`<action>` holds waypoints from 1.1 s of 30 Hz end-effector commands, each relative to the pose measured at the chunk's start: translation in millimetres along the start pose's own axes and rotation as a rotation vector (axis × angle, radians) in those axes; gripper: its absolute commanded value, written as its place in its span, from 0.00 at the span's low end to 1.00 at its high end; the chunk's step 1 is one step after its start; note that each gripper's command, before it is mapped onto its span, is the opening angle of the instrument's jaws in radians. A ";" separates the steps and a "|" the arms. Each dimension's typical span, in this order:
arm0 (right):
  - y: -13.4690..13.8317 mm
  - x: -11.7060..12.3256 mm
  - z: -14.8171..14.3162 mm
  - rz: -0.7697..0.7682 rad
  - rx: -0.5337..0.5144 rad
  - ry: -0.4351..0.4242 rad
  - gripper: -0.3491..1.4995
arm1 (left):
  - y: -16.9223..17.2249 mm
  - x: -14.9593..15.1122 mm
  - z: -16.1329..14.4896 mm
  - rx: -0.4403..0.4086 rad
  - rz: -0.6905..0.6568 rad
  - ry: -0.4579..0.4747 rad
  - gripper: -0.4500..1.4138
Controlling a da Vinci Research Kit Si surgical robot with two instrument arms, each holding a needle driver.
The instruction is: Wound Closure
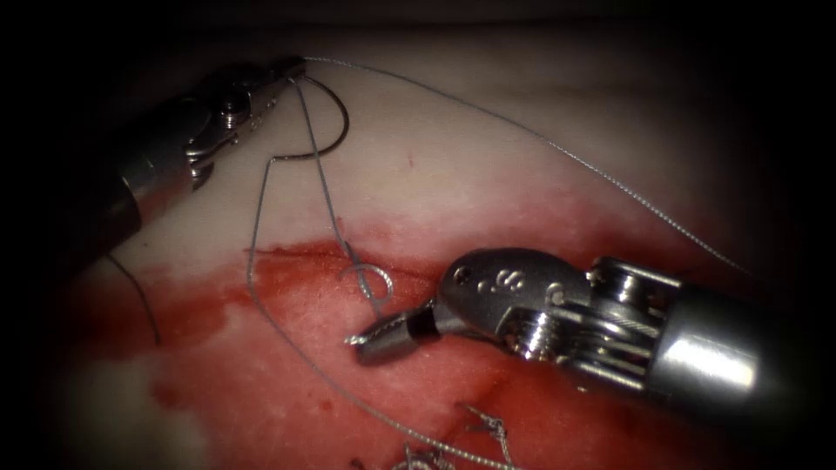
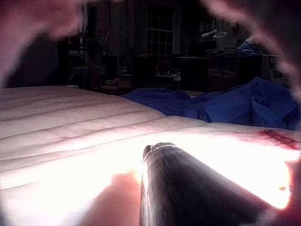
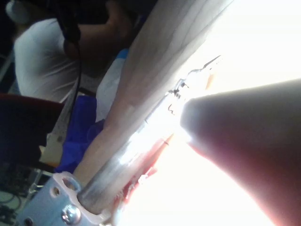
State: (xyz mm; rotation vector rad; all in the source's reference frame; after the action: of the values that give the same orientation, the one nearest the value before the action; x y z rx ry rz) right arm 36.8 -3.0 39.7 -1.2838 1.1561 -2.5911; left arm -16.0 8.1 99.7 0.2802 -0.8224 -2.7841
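My left tool (image 1: pixel 292 71) sits at the upper left, above and left of the cut (image 1: pixel 305 254), with its jaws shut on one end of the curved needle (image 1: pixel 344 122). The needle hangs free above the pale tissue (image 1: pixel 488 165), not in it. Thread (image 1: pixel 324 191) runs from there down to a small loop (image 1: pixel 370 280) at the cut. My right tool (image 1: pixel 370 341) comes in from the right, just below that loop, jaws shut on a short thread tail. Its shaft (image 3: pixel 244 141) also shows in the right wrist view.
Red fluid (image 1: pixel 287 348) covers the tissue around and below the cut. Earlier knots with cut thread ends (image 1: pixel 488 426) lie near the bottom edge. A long strand (image 1: pixel 557 148) arcs across to the right. Blue drape (image 2: pixel 235 103) lies behind the tissue beyond the left shaft (image 2: pixel 178 188).
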 end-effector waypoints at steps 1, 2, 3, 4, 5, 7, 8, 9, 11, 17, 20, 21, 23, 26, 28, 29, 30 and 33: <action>-0.3 -0.7 0.4 -0.033 -0.021 -0.003 0.00 | -1.8 -0.2 0.2 0.024 -0.013 -0.012 0.00; -0.3 -0.6 0.7 -0.050 -0.036 -0.002 0.00 | -1.9 -0.2 0.3 0.033 -0.020 -0.022 0.00; -0.2 -0.5 1.1 -0.074 -0.057 -0.002 0.00 | -2.0 -0.2 0.5 0.047 -0.025 -0.039 0.00; -0.2 -0.4 1.4 -0.089 -0.071 -0.002 0.00 | -2.1 -0.2 0.6 0.057 -0.044 -0.051 0.00; -0.1 -0.4 1.7 -0.111 -0.089 0.001 0.00 | -2.2 -0.3 0.8 0.064 -0.064 -0.071 0.00; 0.2 -0.4 2.2 -0.113 -0.102 0.013 0.00 | -2.5 -0.3 1.4 0.072 -0.086 -0.118 0.00; 0.3 -0.4 2.3 -0.108 -0.110 0.018 0.00 | -2.6 -0.3 1.7 0.073 -0.094 -0.138 0.00; 0.5 -0.4 2.5 -0.105 -0.121 0.023 0.00 | -2.6 -0.3 2.2 0.078 -0.105 -0.154 0.00; 0.8 -0.5 2.7 -0.090 -0.143 0.033 0.00 | -2.7 -0.4 2.9 0.081 -0.117 -0.163 0.00; 1.6 -0.9 3.1 -0.113 -0.221 0.027 0.00 | -2.4 -0.7 5.0 0.097 -0.092 -0.151 0.00; 1.9 -1.1 3.2 -0.131 -0.250 0.023 0.00 | -2.5 -1.0 5.7 0.100 -0.084 -0.142 0.00; 2.0 -1.1 3.2 -0.132 -0.253 0.025 0.00 | -2.6 -1.1 5.9 0.100 -0.084 -0.142 0.00; 2.3 -1.2 3.1 -0.145 -0.265 0.026 0.00 | -2.9 -1.4 6.2 0.100 -0.084 -0.138 0.00; 2.6 -1.2 3.1 -0.142 -0.278 0.032 0.00 | -3.2 -1.9 6.7 0.100 -0.084 -0.138 0.00; 2.8 -1.2 3.0 -0.142 -0.277 0.033 0.00 | -3.4 -2.1 7.0 0.100 -0.084 -0.139 0.00; 3.0 -1.2 3.0 -0.143 -0.276 0.032 0.00 | -3.5 -2.2 7.1 0.101 -0.084 -0.139 0.00; 3.1 -1.3 3.0 -0.144 -0.277 0.033 0.00 | -3.5 -2.3 7.2 0.101 -0.084 -0.139 0.00; 3.6 -1.5 3.0 -0.143 -0.277 0.034 0.00 | -3.7 -2.5 7.6 0.102 -0.084 -0.140 0.00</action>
State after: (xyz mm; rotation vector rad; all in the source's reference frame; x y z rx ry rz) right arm 38.1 -8.1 38.5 -1.4136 1.5378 -2.6299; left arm -16.0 14.2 105.2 0.1389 -0.9954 -2.8709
